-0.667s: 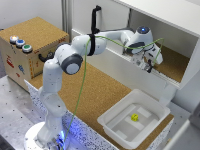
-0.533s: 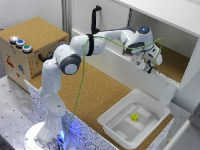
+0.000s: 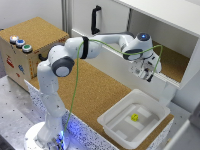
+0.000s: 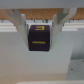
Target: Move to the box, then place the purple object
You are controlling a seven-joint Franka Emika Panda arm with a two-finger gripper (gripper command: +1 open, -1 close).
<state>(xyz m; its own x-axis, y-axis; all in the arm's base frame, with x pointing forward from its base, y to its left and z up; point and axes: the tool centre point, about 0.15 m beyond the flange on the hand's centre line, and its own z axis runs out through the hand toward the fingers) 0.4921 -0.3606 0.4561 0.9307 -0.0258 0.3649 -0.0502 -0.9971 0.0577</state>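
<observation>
My gripper (image 3: 147, 73) hangs at the front edge of the white cabinet's open shelf, above and behind the box. In the wrist view the gripper (image 4: 40, 30) is shut on the purple object (image 4: 40, 38), a dark purple cube with yellow markings held between both fingers (image 4: 20, 22). The cube is too small to make out in the exterior view. The box (image 3: 112, 111) is a shallow white tub on the cork table toward the exterior view's lower right. A small yellow object (image 3: 134, 117) lies inside it.
The large white cabinet (image 3: 165, 20) with a cork-lined shelf (image 3: 172, 62) stands behind the gripper. A brown cork-topped box with coloured buttons (image 3: 25, 50) stands at the exterior view's left. The cork tabletop (image 3: 95, 90) lies between them.
The gripper has moved out from the cabinet shelf toward the tub, still holding the purple cube.
</observation>
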